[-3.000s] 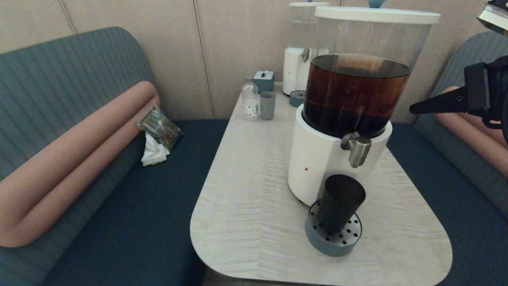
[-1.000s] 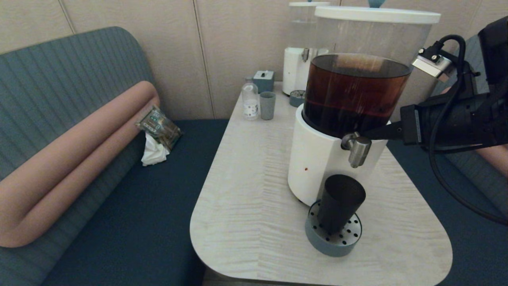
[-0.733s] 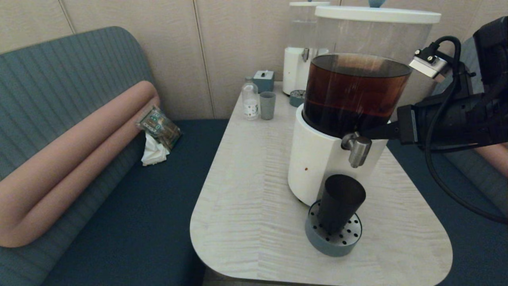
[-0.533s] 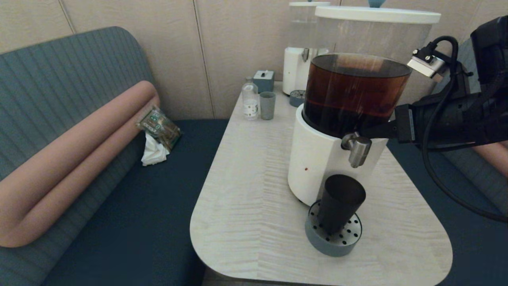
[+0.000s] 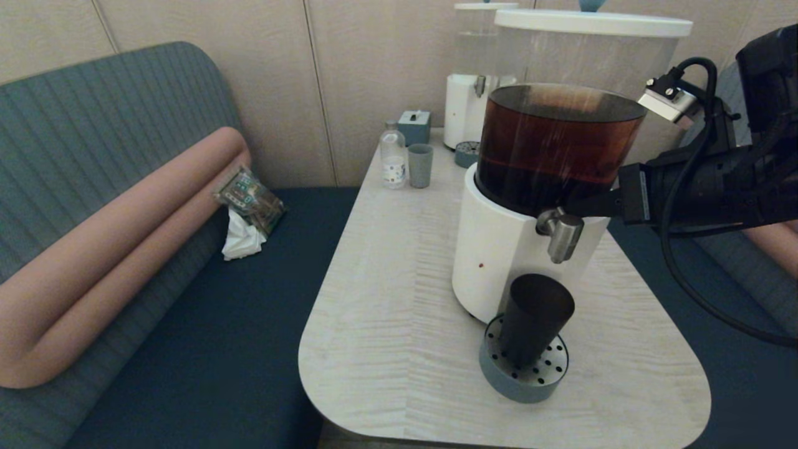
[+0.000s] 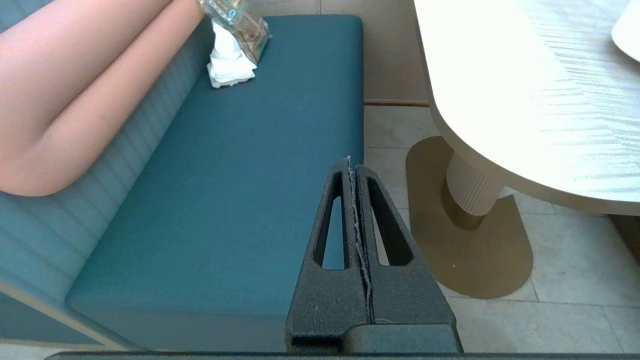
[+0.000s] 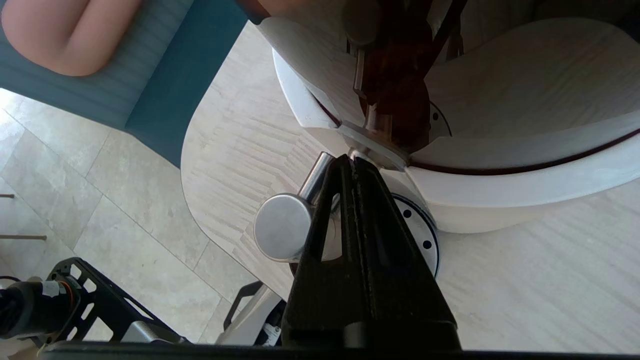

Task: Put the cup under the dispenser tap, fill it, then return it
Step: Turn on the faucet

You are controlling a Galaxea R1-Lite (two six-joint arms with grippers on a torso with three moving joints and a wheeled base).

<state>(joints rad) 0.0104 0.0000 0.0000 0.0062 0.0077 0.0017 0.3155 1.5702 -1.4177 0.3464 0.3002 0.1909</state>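
Fingers of the right gripper (image 7: 353, 162) pressed flat together, nothing between them, tips right at the base of the dispenser tap (image 5: 561, 232) where it meets the white body; no stream visible from the spout, so judged filling not started. Left gripper (image 6: 349, 165) also clamped shut on nothing, parked low beside the table over the teal bench seat (image 6: 240, 190). Progress: placing step looks done, the cup (image 5: 535, 318) stands upright on the round blue-grey drip tray (image 5: 499, 374) near the table's front edge, roughly below the spout; filling and return left. Behind it the brown-liquid dispenser (image 5: 555, 143) takes up the middle of the table (image 5: 386, 299). Farther back small grey-green cup (image 5: 420, 165) beside a clear bottle (image 5: 393, 156), a small blue box (image 5: 414, 126), second clear-liquid dispenser (image 5: 474, 93) by the wall. Nothing blocks the cup; cup mouth sits close under the tap, so lifting out needs care
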